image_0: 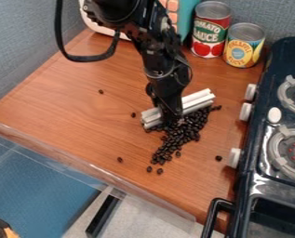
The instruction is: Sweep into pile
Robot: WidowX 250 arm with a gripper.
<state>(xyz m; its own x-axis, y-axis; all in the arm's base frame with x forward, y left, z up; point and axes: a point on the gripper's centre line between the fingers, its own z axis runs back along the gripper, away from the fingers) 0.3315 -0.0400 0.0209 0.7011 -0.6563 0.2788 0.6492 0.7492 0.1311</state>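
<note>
Spanning the middle of the frame, a pale ridged bar [199,101] is clamped in the closed pincer [172,118]. Dark beans [182,135] are heaped just below, with strays scattered around. The worktop [69,104] is flanked at right by a stove [261,180]; a red can [210,30] and yellow can [243,49] are stood upper right.

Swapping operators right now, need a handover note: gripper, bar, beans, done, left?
Gripper: at the middle of the pale ridged bar, looks to be holding it; grip not clearly visible.
Beans: most in one heap against the bar, trailing toward the table's front edge.
Done: bulk gathered, though stretched out.
Left: strays, namely two left of the bar, one left of the trail, two at its tip, one by a stove knob. Then probably tighten the trail.
</note>
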